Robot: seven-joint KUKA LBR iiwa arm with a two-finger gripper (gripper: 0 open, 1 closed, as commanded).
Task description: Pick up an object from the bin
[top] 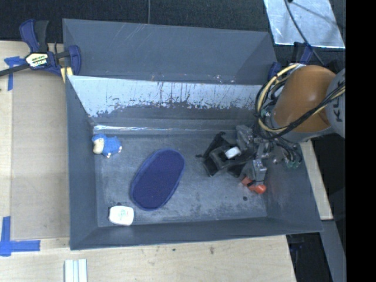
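Note:
My gripper (258,167) is low in the right part of the bin, below the arm's wrist. Just to its left lies a black angular object (217,156) with a white piece on top, touching or nearly touching the gripper. A small red and black piece (256,187) lies on the bin floor right under the gripper's tip. Whether anything is gripped cannot be made out.
A dark blue oval pad (157,178) lies flat in the middle of the floor. A small blue, white and yellow toy (106,146) sits at the far left. A white round object (122,215) rests in the near left corner.

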